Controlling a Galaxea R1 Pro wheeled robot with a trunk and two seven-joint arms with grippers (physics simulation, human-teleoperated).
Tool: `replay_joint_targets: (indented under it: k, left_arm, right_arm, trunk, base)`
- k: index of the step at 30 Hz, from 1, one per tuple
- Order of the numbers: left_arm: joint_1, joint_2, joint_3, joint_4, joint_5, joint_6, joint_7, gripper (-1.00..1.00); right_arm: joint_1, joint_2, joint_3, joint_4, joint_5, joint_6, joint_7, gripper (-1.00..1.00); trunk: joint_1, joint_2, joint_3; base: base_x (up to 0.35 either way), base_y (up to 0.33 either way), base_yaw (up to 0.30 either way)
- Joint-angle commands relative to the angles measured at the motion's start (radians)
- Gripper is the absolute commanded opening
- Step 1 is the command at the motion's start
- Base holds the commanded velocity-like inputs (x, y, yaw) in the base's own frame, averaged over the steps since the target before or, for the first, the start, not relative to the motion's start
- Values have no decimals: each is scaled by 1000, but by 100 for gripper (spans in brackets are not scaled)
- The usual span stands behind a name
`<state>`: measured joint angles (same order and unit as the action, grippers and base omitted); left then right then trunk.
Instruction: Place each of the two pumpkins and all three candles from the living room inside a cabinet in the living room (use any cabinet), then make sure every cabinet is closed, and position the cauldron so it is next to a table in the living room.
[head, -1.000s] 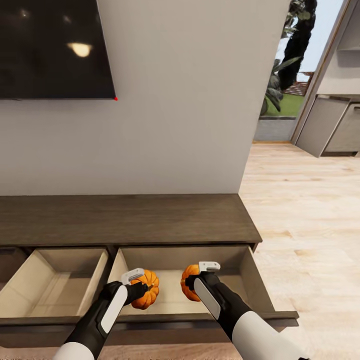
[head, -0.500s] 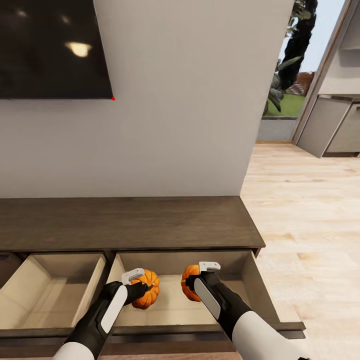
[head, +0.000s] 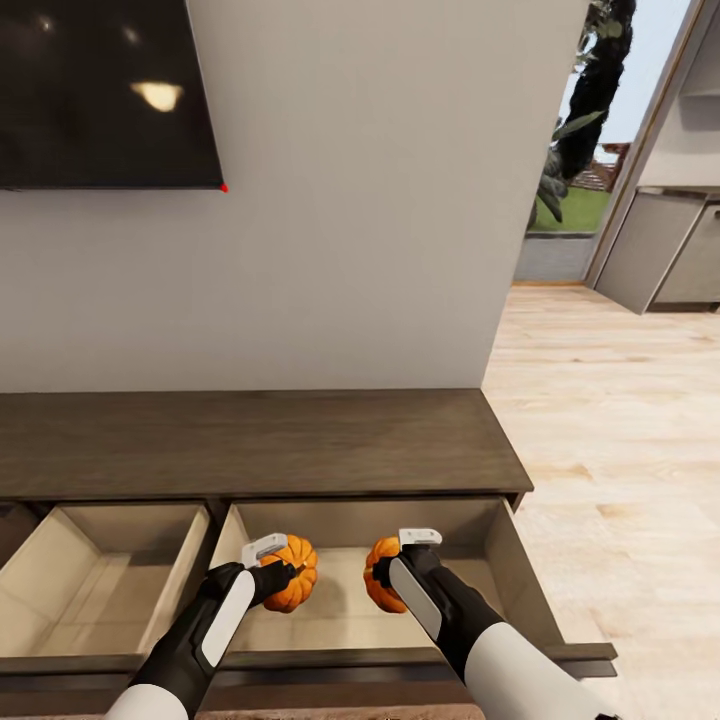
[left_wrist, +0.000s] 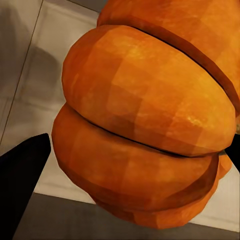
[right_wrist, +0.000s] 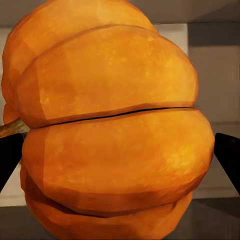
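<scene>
Lower centre of the head view: the left hand pinches a small ribbed orange pumpkin, and the right hand grips a second orange pumpkin, both held over the pulled-out beige-lined drawer of the long dark brown wooden cabinet.
</scene>
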<state>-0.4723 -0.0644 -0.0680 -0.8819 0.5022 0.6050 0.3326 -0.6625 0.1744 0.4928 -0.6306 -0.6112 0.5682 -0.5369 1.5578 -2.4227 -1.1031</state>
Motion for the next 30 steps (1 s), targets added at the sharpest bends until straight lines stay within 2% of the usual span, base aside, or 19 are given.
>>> replay_joint_targets:
  k: [1, 9, 17, 18, 23, 24, 30]
  left_arm:
    - [0, 0, 0, 0, 0, 0, 1, -100]
    - [0, -1, 0, 0, -1, -1, 4, -100]
    - [0, -1, 1, 0, 1, -1, 2, -100]
    - [0, -1, 1, 0, 1, -1, 2, -100]
    - [0, 0, 1, 0, 1, -1, 0, -100]
    - [0, 0, 1, 0, 1, -1, -1, 100]
    - [0, 0, 2, -3, 1, -2, 1, 100]
  right_arm:
    - [0, 0, 0, 0, 1, -1, 0, -100]
    - [0, 0, -2, 0, 1, -6, 0, -100]
    - [0, 0, -2, 0, 1, -8, 0, -100]
    - [0, 0, -1, 0, 1, -8, 0, 100]
    - [0, 0, -1, 0, 1, -8, 0, 100]
    - [0, 0, -2, 0, 1, -7, 0, 100]
    - [0, 0, -2, -1, 1, -7, 0, 100]
  trunk:
    - [4, -7, -3]
    - [35, -63, -28]
    - [35, -63, -28]
    - [35, -63, -28]
    - [35, -63, -28]
    - [35, -63, -28]
    - [35, -63, -28]
  base:
    - [0, 0, 0]
    - [0, 0, 0]
    - [0, 0, 0]
    - [0, 0, 0]
    - [0, 0, 0]
    - [0, 0, 0]
    - [0, 0, 0]
